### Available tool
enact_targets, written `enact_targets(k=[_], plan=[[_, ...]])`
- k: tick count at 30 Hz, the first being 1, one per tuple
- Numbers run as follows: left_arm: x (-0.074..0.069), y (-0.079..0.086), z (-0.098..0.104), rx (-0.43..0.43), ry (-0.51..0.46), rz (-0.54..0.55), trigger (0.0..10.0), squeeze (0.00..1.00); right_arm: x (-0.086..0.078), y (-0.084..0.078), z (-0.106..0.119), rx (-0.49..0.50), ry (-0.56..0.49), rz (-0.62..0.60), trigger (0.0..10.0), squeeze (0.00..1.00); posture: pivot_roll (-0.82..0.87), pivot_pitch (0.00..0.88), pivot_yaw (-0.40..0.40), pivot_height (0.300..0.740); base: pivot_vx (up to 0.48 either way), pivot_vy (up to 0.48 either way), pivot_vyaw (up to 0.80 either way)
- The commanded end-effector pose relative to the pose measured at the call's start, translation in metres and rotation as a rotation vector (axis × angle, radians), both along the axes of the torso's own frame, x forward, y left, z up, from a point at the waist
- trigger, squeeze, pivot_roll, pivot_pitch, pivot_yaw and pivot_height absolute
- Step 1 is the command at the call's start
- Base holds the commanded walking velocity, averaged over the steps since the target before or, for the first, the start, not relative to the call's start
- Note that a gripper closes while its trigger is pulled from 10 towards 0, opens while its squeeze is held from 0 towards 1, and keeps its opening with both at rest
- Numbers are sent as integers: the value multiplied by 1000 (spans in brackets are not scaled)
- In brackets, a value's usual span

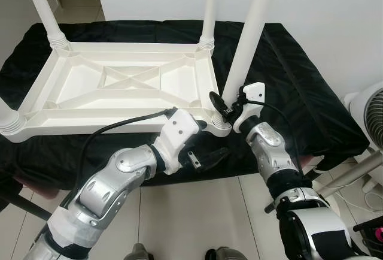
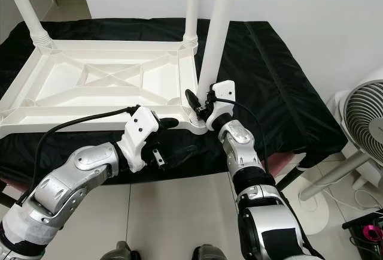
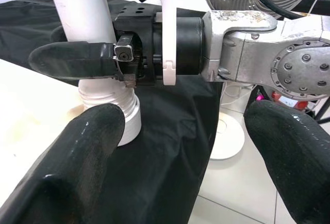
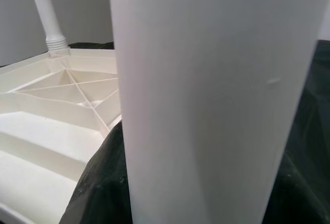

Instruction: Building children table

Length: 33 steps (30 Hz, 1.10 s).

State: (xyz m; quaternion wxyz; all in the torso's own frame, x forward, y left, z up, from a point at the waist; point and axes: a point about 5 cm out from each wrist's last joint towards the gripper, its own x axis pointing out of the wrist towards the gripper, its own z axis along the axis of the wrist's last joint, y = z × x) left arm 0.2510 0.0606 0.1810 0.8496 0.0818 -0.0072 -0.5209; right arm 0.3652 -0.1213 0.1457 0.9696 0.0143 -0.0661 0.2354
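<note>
Right gripper (image 1: pixel 222 108) clamps the tilted leg (image 1: pixel 248 38) just above its corner socket (image 1: pixel 219 126), while the left gripper (image 1: pixel 206 127), fingers spread wide, waits beside that socket.

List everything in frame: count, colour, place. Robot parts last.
Table top: 1, white, upside down on the black cover, ribbed underside up.
Fitted legs: 3, white, upright at the far-left, far-right and near-left corners.
Fourth leg: 1, white, standing at the near-right corner socket, leaning slightly.
Black cover: 1, draped over the surface under the table top.
Fan: 1, white and grey, on the floor at the robot's right.
Tiled floor: light, in front of the covered surface.
Pink object: 1, on the floor near the fan; too small to identify.
Left gripper: black fingers, open, near the near-right corner.
Right gripper: black fingers, closed on the fourth leg just above the socket.
</note>
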Motion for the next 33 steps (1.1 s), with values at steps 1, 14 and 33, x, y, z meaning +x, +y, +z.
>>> enact_targets(k=[1, 14, 33], plan=[[-3, -2, 1, 17, 6, -58, 10000, 0, -7, -4, -31, -16, 142, -41, 10000, 0, 5, 54, 8, 740, 0, 0, 0], [-4, 0, 2, 21, 0, -50, 10000, 0, -31, 4, -40, -47, -30, -12, 10000, 0, 12, 49, 4, 740, 0, 0, 0], [-4, 0, 2, 24, -1, -55, 10000, 0, -23, 11, -42, -189, 33, 56, 10000, 0, 6, 51, 13, 740, 0, 0, 0]])
